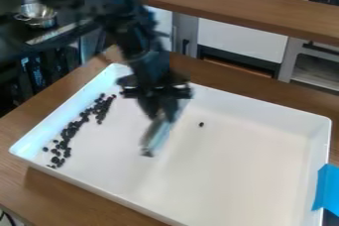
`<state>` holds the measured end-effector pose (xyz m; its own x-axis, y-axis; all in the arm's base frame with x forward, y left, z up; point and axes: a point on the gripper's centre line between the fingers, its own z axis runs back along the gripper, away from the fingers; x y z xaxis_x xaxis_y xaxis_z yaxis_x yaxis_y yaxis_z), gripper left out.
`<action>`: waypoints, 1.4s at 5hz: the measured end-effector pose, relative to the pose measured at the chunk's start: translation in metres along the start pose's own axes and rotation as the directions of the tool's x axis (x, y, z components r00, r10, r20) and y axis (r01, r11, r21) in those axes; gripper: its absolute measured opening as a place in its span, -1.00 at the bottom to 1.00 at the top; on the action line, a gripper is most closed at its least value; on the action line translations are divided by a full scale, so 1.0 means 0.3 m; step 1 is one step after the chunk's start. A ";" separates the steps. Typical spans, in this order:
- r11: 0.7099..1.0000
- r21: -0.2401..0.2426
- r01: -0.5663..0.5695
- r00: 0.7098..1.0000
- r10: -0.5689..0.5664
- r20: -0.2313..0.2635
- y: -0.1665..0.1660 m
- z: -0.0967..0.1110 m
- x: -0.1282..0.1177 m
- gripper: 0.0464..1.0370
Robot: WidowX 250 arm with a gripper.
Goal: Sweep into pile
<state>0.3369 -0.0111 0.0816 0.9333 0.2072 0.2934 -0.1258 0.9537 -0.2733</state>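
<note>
1. The gripper point(161, 115) clasps a pale tool point(155, 138) over the white tray point(265, 108).
2. Most black beans point(69, 132) lie left of it, along the tray's left edge.
3. One bean point(201, 124) sits right.

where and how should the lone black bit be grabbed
Probably best pinched across its middle from straight above: the black bit looks small and roundish, with no handle or obvious long side. It lies on the flat floor of the tray, apart from the scattered pile and clear of the walls, so either pair of opposite sides should do.
</note>
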 end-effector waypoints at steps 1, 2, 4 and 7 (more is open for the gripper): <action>1.000 -0.017 0.003 1.000 -0.003 -0.008 -0.094 -0.068 0.028 -0.41; 1.000 0.006 0.016 1.000 -0.016 -0.017 -0.131 -0.119 0.061 -0.41; 0.998 0.055 -0.001 0.999 0.004 -0.038 -0.108 -0.194 0.112 -0.41; 0.993 0.110 -0.049 0.998 0.054 -0.045 0.024 -0.217 0.156 -0.41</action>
<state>0.4015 -0.0087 0.0338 0.9392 0.2487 0.2366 -0.2078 0.9606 -0.1848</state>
